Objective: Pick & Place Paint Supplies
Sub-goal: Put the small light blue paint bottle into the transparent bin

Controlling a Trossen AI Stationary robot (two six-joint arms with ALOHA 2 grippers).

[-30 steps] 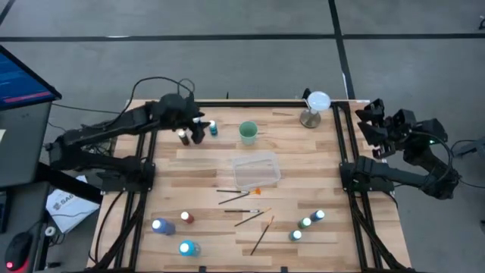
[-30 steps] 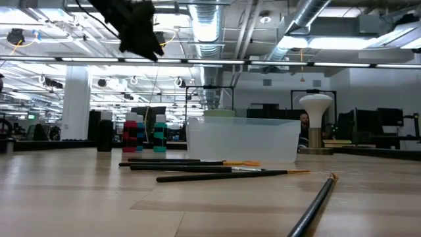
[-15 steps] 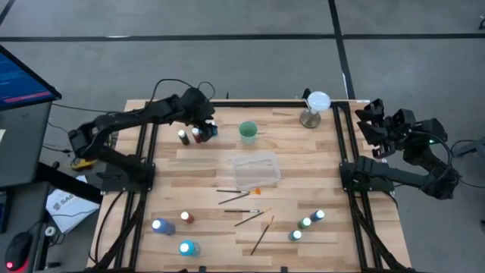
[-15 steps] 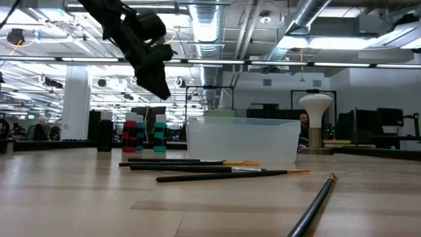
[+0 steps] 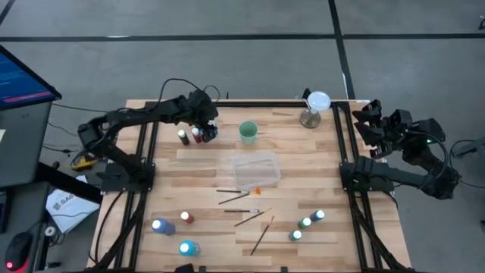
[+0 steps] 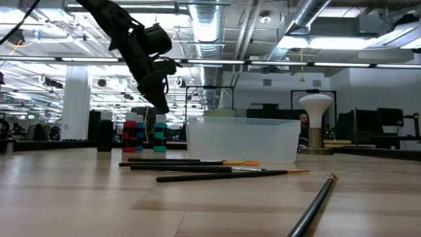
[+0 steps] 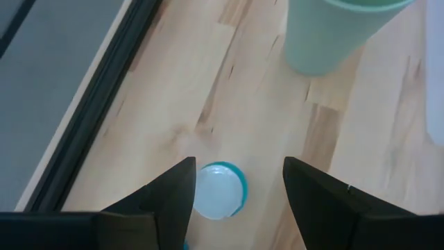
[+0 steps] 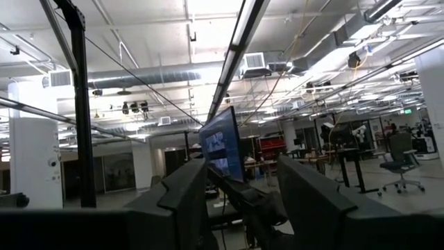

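At the table's far left stand four small white-capped paint bottles: a dark one (image 5: 183,136), a red one (image 5: 196,135), a blue one and a teal one (image 7: 218,191). My left gripper (image 5: 210,127) hovers open just above the teal bottle, slanting down; its cap shows between the two fingers (image 7: 163,198) in the left wrist view. Several more bottles (image 5: 161,226) (image 5: 305,223) stand near the front edge. Thin paintbrushes (image 5: 239,194) lie on the wood in front of the clear tray (image 5: 256,171). My right gripper (image 5: 377,123) waits raised beyond the table's right edge, open, holding nothing.
A green cup (image 5: 248,133) stands just right of the teal bottle, close to my left gripper. A white goblet-shaped object (image 5: 314,106) stands at the far right. The table's black frame rail (image 7: 76,118) runs along the far edge behind the bottle.
My left gripper has gone down and toward the table's right, from over the dark and red bottles to just above the teal one, tipping more steeply downward and rolling a little. Nothing on the table has moved.
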